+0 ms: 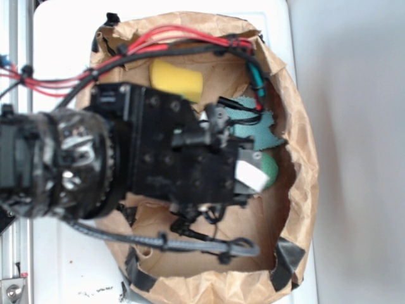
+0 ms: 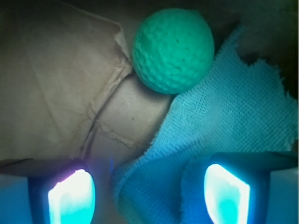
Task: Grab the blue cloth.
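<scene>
A: So, where is the ragged light-blue terry cloth (image 2: 224,135)?

B: In the brown paper bag (image 1: 297,164), touching the bumpy green ball (image 2: 174,49). The fingers (image 2: 226,196) are apart, over its corner.

A: Next?

B: Probably go down and squeeze the cloth, not the ball.

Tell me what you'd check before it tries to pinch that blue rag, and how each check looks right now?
1. End effector open: ok, fingers apart.
2. Blue cloth between the fingers: ok, its near edge lies in the gap in the wrist view.
3. Green ball clear of the fingers: ok, it sits beyond them, touching the cloth's far edge.
4. Yellow sponge out of the way: ok, far side of the paper bag.
5. Fingers low enough to grip: cannot tell.
6. Cables clear of the bag rim: cannot tell.
</scene>
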{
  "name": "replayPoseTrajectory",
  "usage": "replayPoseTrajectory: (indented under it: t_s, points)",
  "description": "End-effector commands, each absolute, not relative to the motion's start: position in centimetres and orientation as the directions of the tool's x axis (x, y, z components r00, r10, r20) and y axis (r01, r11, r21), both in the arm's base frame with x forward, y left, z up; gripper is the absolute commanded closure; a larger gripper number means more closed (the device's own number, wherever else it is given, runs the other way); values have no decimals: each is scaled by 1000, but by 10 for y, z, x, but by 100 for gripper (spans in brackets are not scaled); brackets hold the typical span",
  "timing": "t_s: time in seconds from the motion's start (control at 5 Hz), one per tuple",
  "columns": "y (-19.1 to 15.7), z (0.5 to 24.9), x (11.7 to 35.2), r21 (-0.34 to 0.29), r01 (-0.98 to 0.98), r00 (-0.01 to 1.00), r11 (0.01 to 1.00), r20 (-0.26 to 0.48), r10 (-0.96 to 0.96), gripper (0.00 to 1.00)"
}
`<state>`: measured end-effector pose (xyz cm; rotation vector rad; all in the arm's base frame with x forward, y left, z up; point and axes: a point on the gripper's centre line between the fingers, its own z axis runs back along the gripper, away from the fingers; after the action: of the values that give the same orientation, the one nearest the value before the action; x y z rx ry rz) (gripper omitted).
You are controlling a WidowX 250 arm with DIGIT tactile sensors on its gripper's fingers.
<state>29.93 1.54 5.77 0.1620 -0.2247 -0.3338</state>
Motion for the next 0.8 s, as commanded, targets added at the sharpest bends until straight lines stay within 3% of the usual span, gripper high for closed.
replayPoseTrajectory:
  t_s: [0.0,0.4,0.6]
  points:
    - [12,53,311,205,325,908,923,206,-365,0]
    - [13,51,318,226,254,938,940,181,-297,0]
    - [10,52,316,170,236,952,957,160,-263,0]
